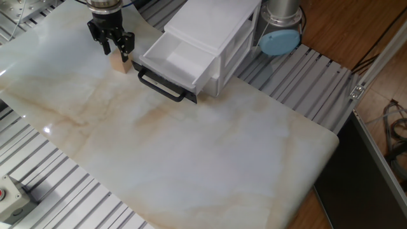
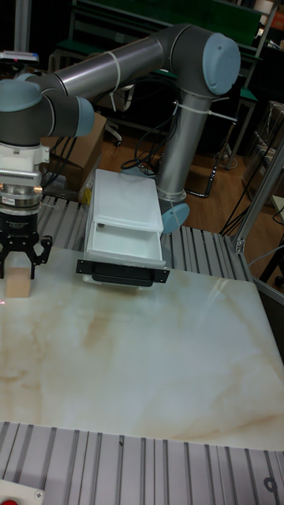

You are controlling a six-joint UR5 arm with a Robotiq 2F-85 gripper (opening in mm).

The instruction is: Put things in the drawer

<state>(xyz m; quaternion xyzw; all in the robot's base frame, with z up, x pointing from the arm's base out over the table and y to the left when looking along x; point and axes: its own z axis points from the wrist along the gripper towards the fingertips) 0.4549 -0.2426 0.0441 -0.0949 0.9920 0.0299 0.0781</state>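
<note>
A small light-tan wooden cube rests on the marble tabletop, left of the drawer. My gripper hangs straight above it, open, with its black fingers spread to either side of the cube's top. I cannot tell whether the fingers touch the cube. The white drawer with the long black bar handle is pulled out of the white cabinet. The part of its inside that I can see holds nothing.
The arm's base column with a light-blue round cap stands behind the cabinet. Slotted aluminium rails border the marble slab. A box with a red button sits at the front-left corner.
</note>
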